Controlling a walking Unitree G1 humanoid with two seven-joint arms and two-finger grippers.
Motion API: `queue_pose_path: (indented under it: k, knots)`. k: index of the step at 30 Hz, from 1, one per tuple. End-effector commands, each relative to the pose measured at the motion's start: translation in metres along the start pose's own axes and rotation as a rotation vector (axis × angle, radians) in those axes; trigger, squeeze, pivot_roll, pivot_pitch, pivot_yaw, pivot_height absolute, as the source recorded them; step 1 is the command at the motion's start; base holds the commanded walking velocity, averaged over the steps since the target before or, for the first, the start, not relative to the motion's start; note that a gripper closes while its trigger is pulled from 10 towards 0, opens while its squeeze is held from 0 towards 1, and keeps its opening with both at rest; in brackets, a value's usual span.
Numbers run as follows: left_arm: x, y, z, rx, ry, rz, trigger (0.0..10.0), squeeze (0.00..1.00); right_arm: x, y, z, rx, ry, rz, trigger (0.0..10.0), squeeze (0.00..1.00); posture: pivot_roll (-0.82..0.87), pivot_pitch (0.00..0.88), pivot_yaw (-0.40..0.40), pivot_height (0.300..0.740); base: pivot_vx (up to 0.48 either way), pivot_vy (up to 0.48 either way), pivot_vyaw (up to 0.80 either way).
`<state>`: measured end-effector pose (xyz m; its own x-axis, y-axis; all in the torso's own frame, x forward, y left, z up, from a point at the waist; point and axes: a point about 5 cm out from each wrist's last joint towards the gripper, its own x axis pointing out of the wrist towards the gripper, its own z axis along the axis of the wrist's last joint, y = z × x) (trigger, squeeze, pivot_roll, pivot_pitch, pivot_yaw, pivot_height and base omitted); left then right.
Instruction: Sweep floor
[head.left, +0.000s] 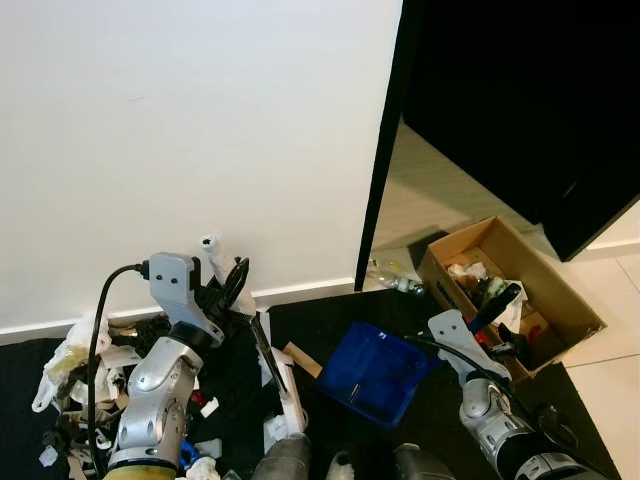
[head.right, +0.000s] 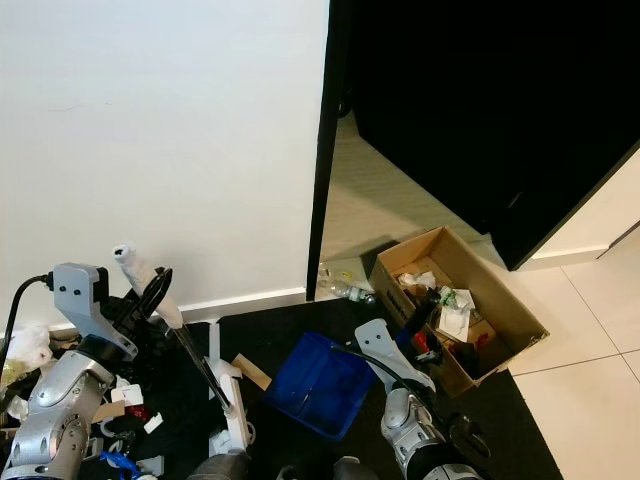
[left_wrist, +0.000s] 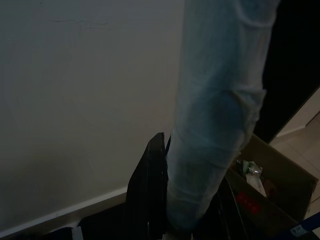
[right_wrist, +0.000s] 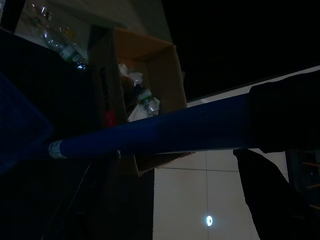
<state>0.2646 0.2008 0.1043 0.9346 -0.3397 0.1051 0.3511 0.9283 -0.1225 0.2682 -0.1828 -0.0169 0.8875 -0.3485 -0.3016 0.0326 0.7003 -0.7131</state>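
We clamp our left gripper (head.left: 232, 285) on the white broom handle (head.left: 214, 258) by the wall (head.left: 200, 120) — our right gripper (head.left: 497, 308) grips the blue dustpan (head.left: 375, 372) handle beside the cardboard box (head.left: 560, 290).

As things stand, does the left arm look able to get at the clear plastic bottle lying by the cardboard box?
Probably not. The left gripper is shut on the broom handle, and the blue dustpan lies between it and the bottle near the cardboard box.
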Motion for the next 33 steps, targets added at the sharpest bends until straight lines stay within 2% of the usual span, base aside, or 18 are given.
queue_pose_path:
  k: [1, 33]
  knots:
    - [0.0026, -0.0045, 0.0, -0.011, -0.023, -0.016, 10.0, 0.01, -0.0019, 0.0022, -0.0045, -0.003, 0.02, 0.015, 10.0, 0.0, 0.21, 0.137, -0.008, 0.74, 0.0, 0.0, 0.0]
    - [-0.001, -0.0034, -0.0003, -0.009, -0.024, -0.003, 10.0, 0.01, -0.0024, 0.0023, -0.0052, -0.002, 0.018, 0.013, 10.0, 0.0, 0.21, 0.144, -0.014, 0.74, 0.0, 0.0, 0.0]
